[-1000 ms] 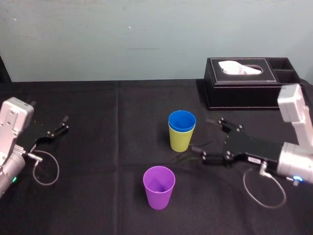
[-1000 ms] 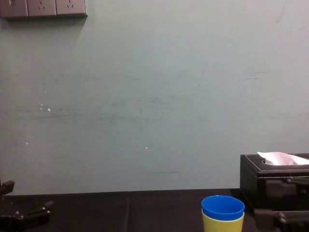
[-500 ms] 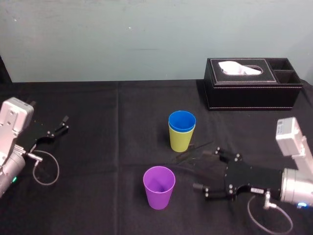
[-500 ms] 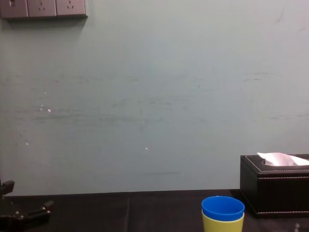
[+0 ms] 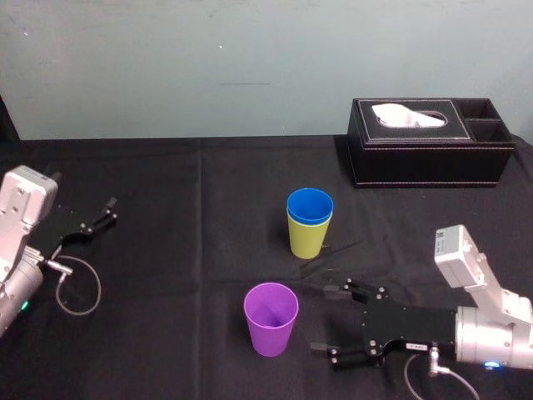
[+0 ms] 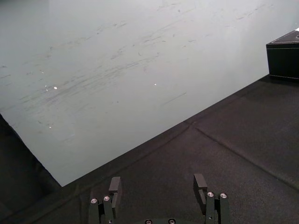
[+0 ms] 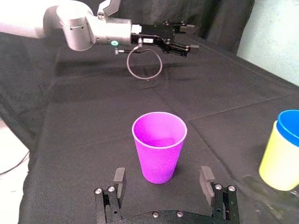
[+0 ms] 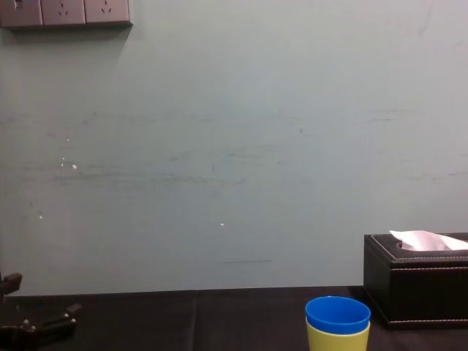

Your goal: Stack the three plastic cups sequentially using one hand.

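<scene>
Purple cup (image 5: 271, 319) stands just before the right pincer (image 5: 323, 318), low, level and spread; left pincer (image 5: 98, 215) spread at far left.

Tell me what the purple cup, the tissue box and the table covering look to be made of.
The purple cup looks plastic: smooth thin wall, soft sheen. The tissue box is likely black leather or imitation, matte, with pale stitching along its edges. The table covering is black cloth, matte, with fold creases. The right tool, open, sits just short of the purple cup.
</scene>
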Available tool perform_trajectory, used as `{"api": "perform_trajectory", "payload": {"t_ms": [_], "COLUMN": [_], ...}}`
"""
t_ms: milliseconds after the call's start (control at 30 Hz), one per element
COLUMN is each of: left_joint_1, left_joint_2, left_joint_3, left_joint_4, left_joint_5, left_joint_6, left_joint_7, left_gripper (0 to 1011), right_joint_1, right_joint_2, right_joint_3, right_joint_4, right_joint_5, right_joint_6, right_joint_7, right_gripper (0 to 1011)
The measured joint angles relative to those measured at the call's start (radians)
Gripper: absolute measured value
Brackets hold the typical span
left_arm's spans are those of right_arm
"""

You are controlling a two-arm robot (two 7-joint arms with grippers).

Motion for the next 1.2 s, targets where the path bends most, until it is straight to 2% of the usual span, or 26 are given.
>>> {"api": "perform_trajectory", "payload": {"t_ms": [1200], "left_joint_1": [0.0], "left_joint_2": [0.0], "left_joint_3": [0.0], "left_joint_4": [0.0], "left_joint_5": [0.0], "left_joint_6": [0.0], "left_joint_7": [0.0], "left_gripper": [1011], "right_joint_1": [0.106], "right_joint_2": [-0.084], "right_joint_3": [-0.094], "right_joint_4": [0.082], "right_joint_5": [0.002], "right_joint_6": [0.036], "right_joint_7": [0.022], "right_gripper": [1003]}}
